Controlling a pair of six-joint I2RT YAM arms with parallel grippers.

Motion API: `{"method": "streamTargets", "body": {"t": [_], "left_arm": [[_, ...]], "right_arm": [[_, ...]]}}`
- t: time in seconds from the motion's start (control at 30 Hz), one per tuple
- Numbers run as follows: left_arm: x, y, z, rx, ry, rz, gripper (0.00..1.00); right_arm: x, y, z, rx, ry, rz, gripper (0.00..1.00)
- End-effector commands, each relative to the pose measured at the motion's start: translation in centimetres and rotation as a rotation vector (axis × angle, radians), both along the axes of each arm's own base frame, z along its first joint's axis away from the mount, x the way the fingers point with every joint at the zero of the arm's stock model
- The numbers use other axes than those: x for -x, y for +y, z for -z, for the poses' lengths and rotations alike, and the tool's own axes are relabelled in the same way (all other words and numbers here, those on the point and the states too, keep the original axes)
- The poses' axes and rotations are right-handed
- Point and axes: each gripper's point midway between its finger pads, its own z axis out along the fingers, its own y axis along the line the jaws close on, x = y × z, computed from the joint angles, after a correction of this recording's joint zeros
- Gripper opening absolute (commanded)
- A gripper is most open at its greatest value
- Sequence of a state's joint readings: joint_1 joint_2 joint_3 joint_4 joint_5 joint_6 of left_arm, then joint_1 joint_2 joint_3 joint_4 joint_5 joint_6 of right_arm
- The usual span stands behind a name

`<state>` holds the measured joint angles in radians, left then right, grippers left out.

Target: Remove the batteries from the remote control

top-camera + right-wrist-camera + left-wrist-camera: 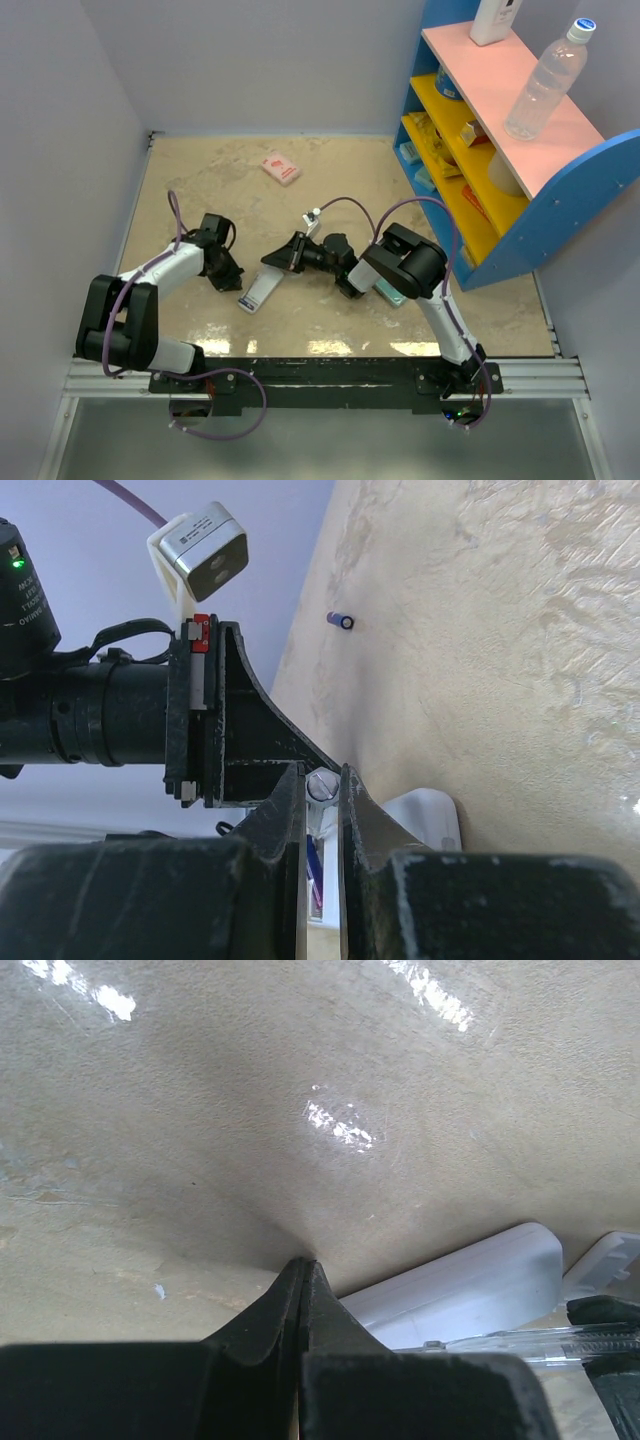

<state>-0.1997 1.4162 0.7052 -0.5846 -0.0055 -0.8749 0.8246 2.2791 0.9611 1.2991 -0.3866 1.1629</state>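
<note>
The remote control [262,288] lies flat on the table between the two arms; it also shows as a white bar [470,1285] and as a white end [425,815]. My left gripper [226,272] is shut with nothing in it, its tips [303,1263] down at the table right beside the remote's long edge. My right gripper [272,260] hangs over the remote's far end. It is shut on a thin clear stick, whose end shows between the fingertips [322,776]; the blue and pink battery behind them is in the remote. Another battery [341,620] lies loose on the table farther off.
A pink packet [280,167] lies at the back of the table. A teal flat box [392,293] sits partly under the right arm. The blue shelf unit [520,250] stands at the right, with a clear bottle [545,80] and a white container [493,20] on top.
</note>
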Motion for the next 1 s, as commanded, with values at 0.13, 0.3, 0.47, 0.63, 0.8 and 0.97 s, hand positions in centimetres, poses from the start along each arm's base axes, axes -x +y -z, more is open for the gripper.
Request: {"method": "streamTargets", "body": {"t": [0.13,0.3,0.47,0.63,0.8,0.97], "left_arm": [[-0.7,1.7,-0.1,-0.109,-0.007,-0.003,0.0],[-0.8,1.8,0.0,-0.118,-0.004,0.0,0.0],[-0.7,2.1,0.3,-0.137,0.004,-0.002,0.0],[-0.7,2.4,0.5,-0.151,0.014,0.0,0.0],[-0.7,2.6,0.6,-0.165,0.015,-0.001,0.0],[-0.7,2.6,0.6,-0.167,0.017,-0.002,0.0]], "right_arm": [[-0.3,0.1,-3.5,-0.104,-0.071,-0.032,0.0],[0.0,0.0,-3.6,-0.121,-0.061,-0.047,0.0],[0.4,-0.1,-3.8,-0.133,-0.061,-0.061,0.0],[0.8,-0.2,-3.9,-0.135,-0.066,-0.073,0.0],[1.4,-0.7,-3.9,-0.119,-0.074,-0.082,0.0],[2.0,-1.5,-3.4,-0.101,-0.072,-0.078,0.0]]}}
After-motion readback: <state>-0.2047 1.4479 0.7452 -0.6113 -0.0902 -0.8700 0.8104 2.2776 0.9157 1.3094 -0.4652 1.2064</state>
